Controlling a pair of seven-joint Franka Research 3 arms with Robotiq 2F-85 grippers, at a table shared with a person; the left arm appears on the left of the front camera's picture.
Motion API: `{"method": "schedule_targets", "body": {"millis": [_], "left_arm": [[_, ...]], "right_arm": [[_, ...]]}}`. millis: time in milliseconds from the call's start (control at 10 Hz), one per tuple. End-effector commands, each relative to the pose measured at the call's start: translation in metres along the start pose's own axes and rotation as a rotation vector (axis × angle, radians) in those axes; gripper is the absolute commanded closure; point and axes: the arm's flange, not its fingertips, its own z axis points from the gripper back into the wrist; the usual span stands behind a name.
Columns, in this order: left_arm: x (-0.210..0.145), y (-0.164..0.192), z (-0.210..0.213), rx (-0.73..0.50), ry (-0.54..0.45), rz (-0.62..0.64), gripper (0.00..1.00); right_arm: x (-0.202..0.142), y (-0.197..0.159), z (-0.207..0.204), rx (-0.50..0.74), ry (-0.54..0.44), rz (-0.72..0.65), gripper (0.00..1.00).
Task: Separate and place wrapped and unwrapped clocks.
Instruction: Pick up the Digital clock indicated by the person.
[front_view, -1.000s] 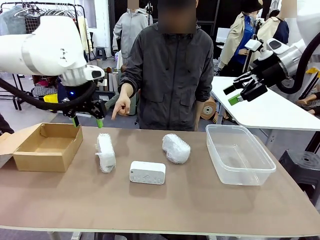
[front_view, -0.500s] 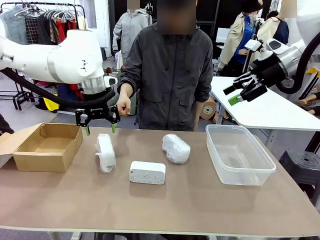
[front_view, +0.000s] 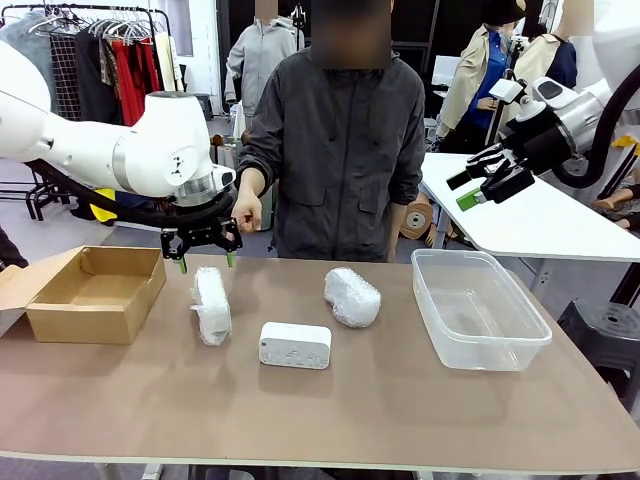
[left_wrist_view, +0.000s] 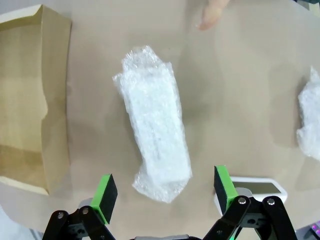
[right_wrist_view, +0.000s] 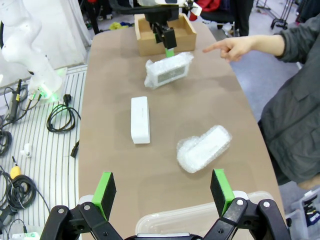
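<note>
My left gripper (front_view: 206, 264) hangs with its jaws spread wide and empty, well above the left wrapped clock (left_wrist_view: 155, 130). That bundle lies on the table (front_view: 400, 400) just right of the cardboard box (front_view: 95, 310). The second wrapped clock (front_view: 352, 297) lies well apart from it towards the right, and the bare white clock (front_view: 295, 345) sits nearer, between the two. The clear tub (front_view: 480, 350) stands at the right.

In my wrist view the bundle runs lengthwise away between my green pads, slightly slanted. I judge the step in hand to be the descent and grasp. To do it well I should:
- turn the wrist a touch, so the pads face its long sides squarely;
- shift towards the middle of its length, so it lifts level;
- come straight down, low enough to catch the hard block and not only loose wrap at the ends;
- close gently, since bubble wrap gives and could slide.

The person's hand (front_view: 245, 212) points from the far edge, close to my arm, so I keep the path tight. I cannot tell which container takes the wrapped ones.

My right gripper (front_view: 468, 190) is raised at the far right, jaws spread, holding nothing.
</note>
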Motion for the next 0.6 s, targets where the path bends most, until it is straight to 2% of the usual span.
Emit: {"method": "schedule_targets", "body": {"millis": [0,100,400,500], "left_arm": [[0.003,-0.004,0.004,0.012,-0.003,-0.063,0.00],[0.000,0.000,0.000,0.000,0.000,0.000,0.00],[0.002,-0.001,-0.003,0.002,0.001,-0.015,0.00],[0.009,0.000,-0.015,0.024,0.028,0.073,0.00]], "right_arm": [[0.001,0.001,0.000,0.002,-0.009,0.003,0.00],[0.001,0.001,0.000,0.002,-0.009,0.003,0.00],[0.001,0.001,0.000,0.002,-0.009,0.003,0.00],[0.001,0.001,0.000,0.002,-0.009,0.003,0.00]]}}
